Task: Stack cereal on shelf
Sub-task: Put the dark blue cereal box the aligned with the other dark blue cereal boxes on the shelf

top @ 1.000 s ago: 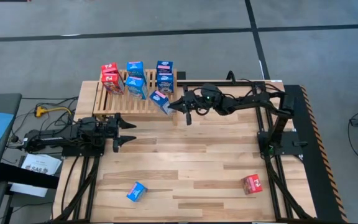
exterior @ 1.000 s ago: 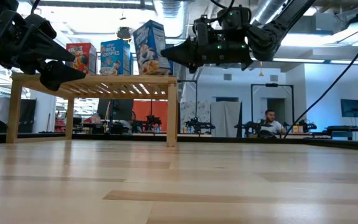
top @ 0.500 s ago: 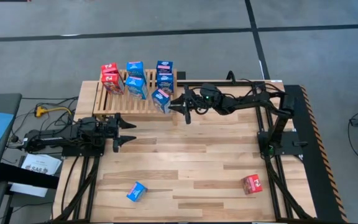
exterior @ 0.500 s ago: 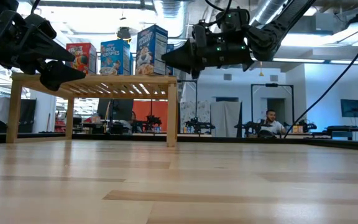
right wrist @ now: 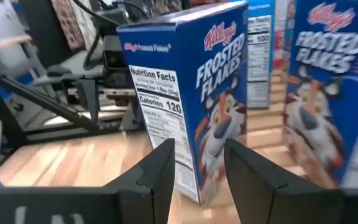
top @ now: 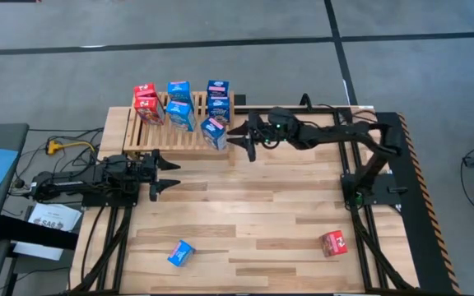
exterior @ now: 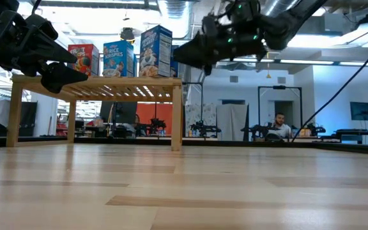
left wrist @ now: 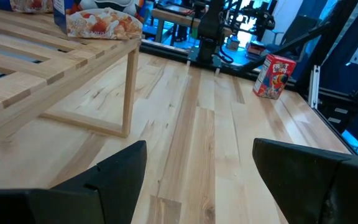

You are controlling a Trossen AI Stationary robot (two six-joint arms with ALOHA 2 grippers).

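Cereal on the table: two boxes not yet shelved. A blue box [top: 181, 253] lies on the near planks of the table [top: 253, 205], and a red box [top: 333, 243] stands over on the right. They are well apart from each other and from the shelf.
Left gripper: the left gripper [top: 169, 175] hovers over the table just in front of the shelf [top: 159, 141], fingers spread wide, nothing in them. It's waiting.
Right gripper: the right gripper [top: 242, 140] is at the shelf's front right corner, fingers parted a little, holding nothing. A box sits just past the tips.
Frosted Flakes box: the Frosted Flakes box [top: 214, 132] stands upright on the slats close to that corner, turned at an angle to the rows behind.
Risk one: if the arm swings sideways or drops, a fingertip could catch the box's near edge. This close to the edge, it could tip off the shelf.
Risk two: if the arm pushes forward instead, the box knocks into the blue ones right behind it.
Back rows: six more boxes [top: 179, 90], red at the left, blue in the middle and right, in three separate pairs. One bump could topple several.
Safest call: straight back out, level, before turning to the loose boxes.
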